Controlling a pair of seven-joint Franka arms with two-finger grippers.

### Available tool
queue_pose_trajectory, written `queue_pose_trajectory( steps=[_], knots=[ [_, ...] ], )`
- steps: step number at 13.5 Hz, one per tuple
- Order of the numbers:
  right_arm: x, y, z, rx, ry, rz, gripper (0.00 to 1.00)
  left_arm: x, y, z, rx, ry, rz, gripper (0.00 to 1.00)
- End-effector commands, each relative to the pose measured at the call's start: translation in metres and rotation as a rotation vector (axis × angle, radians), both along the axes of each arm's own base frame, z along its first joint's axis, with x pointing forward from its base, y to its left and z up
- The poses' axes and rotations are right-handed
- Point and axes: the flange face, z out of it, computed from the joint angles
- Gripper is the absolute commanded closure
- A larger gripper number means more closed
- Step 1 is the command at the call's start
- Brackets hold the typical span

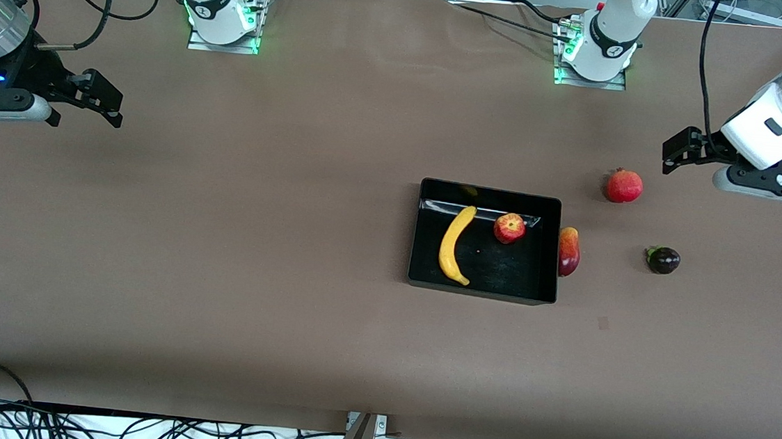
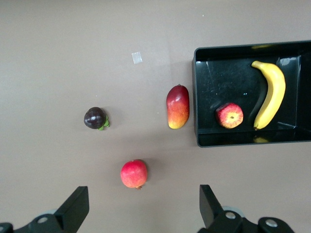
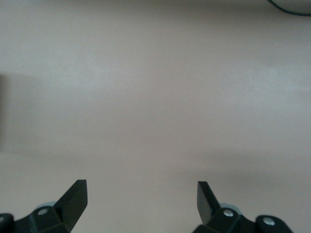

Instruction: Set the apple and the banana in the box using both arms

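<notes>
The black box lies on the brown table, toward the left arm's end. The yellow banana and the small red-and-yellow apple lie in it, apart from each other. The left wrist view shows the box, the banana and the apple too. My left gripper is open and empty, up over the table's left-arm end; in its wrist view the larger red fruit lies below it. My right gripper is open and empty over the right arm's end, with only bare table under it.
A larger round red fruit with a crown tip lies farther from the front camera than the box. A dark-red-and-yellow oval fruit rests against the box's wall at the left arm's end. A small dark purple fruit lies beside it.
</notes>
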Motion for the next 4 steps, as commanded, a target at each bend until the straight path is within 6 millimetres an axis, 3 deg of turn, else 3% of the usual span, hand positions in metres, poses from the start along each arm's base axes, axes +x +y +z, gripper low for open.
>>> queue_pose_trajectory(
  steps=[1,4],
  knots=[
    [0.0017,-0.0008,0.0045,-0.002,-0.006,0.0,0.0,-0.0015,0.0041,-0.0041,-0.014,0.0,-0.033,0.0],
    [0.0016,0.0001,0.0045,-0.002,-0.006,0.002,0.0,-0.0024,0.0057,-0.0049,-0.014,0.009,-0.028,0.0]
  ],
)
